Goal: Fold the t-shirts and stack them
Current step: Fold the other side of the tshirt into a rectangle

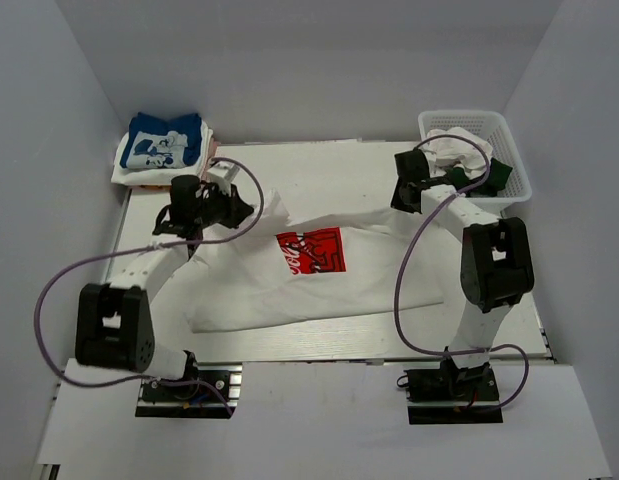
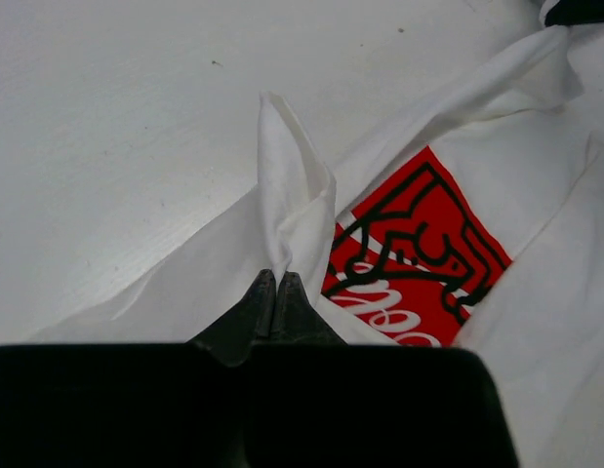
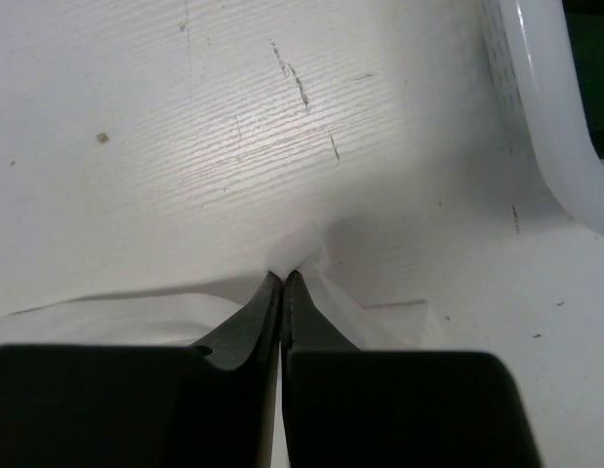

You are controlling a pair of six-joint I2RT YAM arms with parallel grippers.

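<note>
A large white t-shirt (image 1: pixel 299 290) with a red square logo (image 1: pixel 312 251) lies spread across the middle of the table. My left gripper (image 1: pixel 241 207) is shut on its far left edge; in the left wrist view (image 2: pixel 279 278) a peak of white cloth (image 2: pixel 287 185) rises from the closed fingers, beside the red print (image 2: pixel 419 249). My right gripper (image 1: pixel 402 195) is shut on its far right edge, and in the right wrist view (image 3: pixel 283 277) a small tuft of white cloth (image 3: pixel 303 252) sticks out of the tips. A folded blue t-shirt with white cartoon print (image 1: pixel 162 142) tops a stack at the far left.
A white plastic basket (image 1: pixel 509 150) at the far right holds white cloth (image 1: pixel 454 148) and something dark green (image 1: pixel 497 173); its rim shows in the right wrist view (image 3: pixel 550 127). The stack under the blue shirt has white and orange-pink layers (image 1: pixel 207 158). Purple cables loop from both arms.
</note>
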